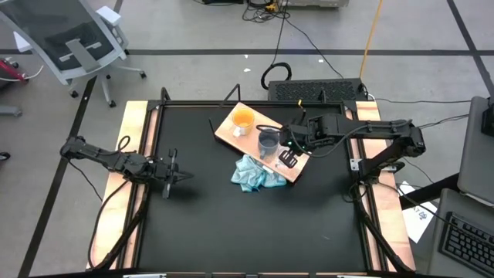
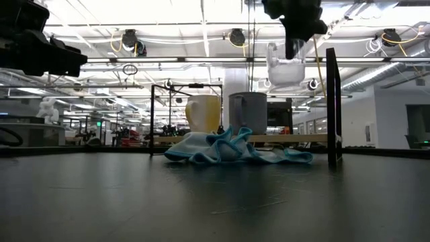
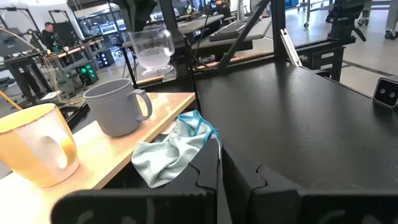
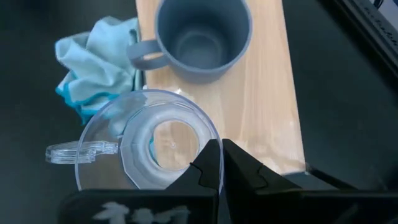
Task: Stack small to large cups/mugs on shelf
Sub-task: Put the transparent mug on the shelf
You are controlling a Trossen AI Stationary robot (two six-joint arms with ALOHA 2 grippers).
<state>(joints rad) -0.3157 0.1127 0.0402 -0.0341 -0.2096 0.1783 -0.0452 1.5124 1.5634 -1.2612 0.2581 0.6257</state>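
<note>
One clear cup (image 4: 146, 149) hangs above the wooden shelf (image 4: 261, 112) near the grey-blue mug (image 4: 202, 37), its thin, slippery rim pinched by the right gripper (image 4: 221, 163), so it looks light and easy to drop.

Orange mug (image 1: 242, 120) and grey-blue mug (image 1: 268, 141) stand upright on the light-wood shelf (image 1: 228, 133); the clear cup (image 4: 149, 147) hangs above it.

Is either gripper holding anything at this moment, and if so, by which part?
The right gripper holds the clear cup by its rim, opposite the handle, raised above the wooden board. The left gripper holds nothing.
</note>
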